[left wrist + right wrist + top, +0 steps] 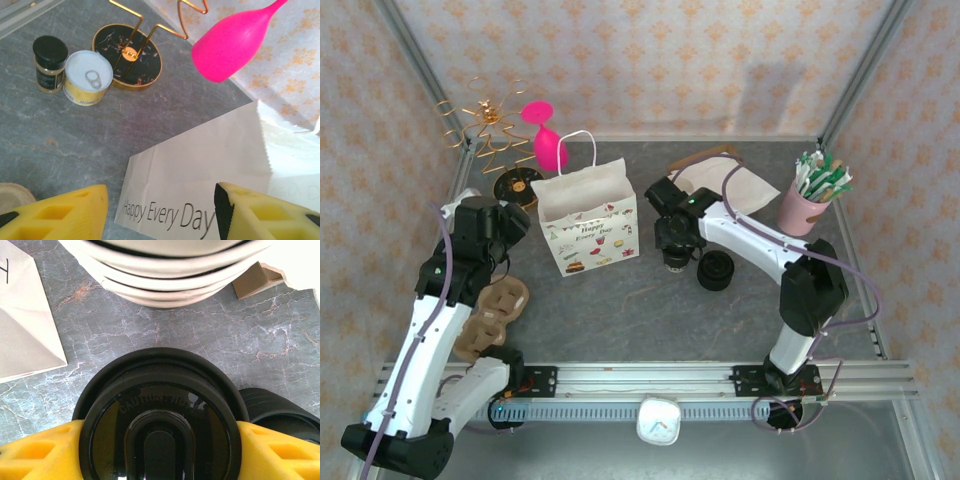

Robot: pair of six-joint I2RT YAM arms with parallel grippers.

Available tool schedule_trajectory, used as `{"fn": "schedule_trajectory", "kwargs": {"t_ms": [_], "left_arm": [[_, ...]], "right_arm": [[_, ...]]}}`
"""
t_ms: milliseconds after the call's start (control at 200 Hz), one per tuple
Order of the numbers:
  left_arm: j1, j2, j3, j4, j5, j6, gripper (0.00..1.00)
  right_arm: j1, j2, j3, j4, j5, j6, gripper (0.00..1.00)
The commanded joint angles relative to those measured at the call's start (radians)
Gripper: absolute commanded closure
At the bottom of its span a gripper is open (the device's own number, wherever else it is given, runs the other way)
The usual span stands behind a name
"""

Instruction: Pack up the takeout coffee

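Pinching the takeout coffee (160, 430) are right fingers (35, 455); left fingers (65, 215) gape near the bag (200, 170).

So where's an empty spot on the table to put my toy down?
The biggest bare patch of table lies in front of the gift bag, between the cup carrier and the stack of black lids. It's crowded in the back left corner around the gold stand, and where the right hand flanks the lidded coffee cup.

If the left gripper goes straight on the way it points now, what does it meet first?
Probably the white paper bag printed "Happy Every Day", which stands straight ahead of the open left gripper; the depth is unclear.
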Motion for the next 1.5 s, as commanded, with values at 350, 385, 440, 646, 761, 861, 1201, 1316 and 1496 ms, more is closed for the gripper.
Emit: {"fn": "schedule_trajectory", "kwargs": {"t_ms": [350,385,440,646,761,861,1201,1316,1496], "left_arm": [[0.007,0.027,0.12,-0.05,0.008,0.049,0.37],[0.007,0.03,0.125,-0.053,0.007,0.05,0.37],[0.007,0.032,0.13,-0.053,0.009,0.052,0.37],[0.007,0.04,0.143,-0.058,0.017,0.055,0.37],[0.007,0.05,0.167,-0.072,0.013,0.062,0.37],[0.007,0.057,0.192,-0.078,0.022,0.065,0.37],[0.007,0.139,0.306,-0.086,0.163,0.072,0.31],[0.007,0.189,0.336,-0.107,0.228,0.117,0.31],[0.007,0.269,0.361,-0.198,0.13,0.165,0.31]], "right_arm": [[-0.017,-0.081,0.038,-0.067,0.001,-0.025,0.34],[-0.017,-0.084,0.038,-0.067,0.0,-0.026,0.34],[-0.018,-0.084,0.035,-0.067,-0.004,-0.03,0.34],[-0.019,-0.089,0.057,-0.087,-0.028,-0.033,0.37],[-0.019,-0.105,0.085,-0.121,-0.013,-0.042,0.37],[-0.019,-0.121,0.118,-0.166,-0.014,-0.052,0.37],[-0.019,-0.148,0.276,-0.306,-0.03,-0.095,0.37],[-0.019,-0.14,0.349,-0.357,-0.041,-0.104,0.37],[-0.019,-0.133,0.464,-0.407,-0.065,-0.11,0.37]]}}
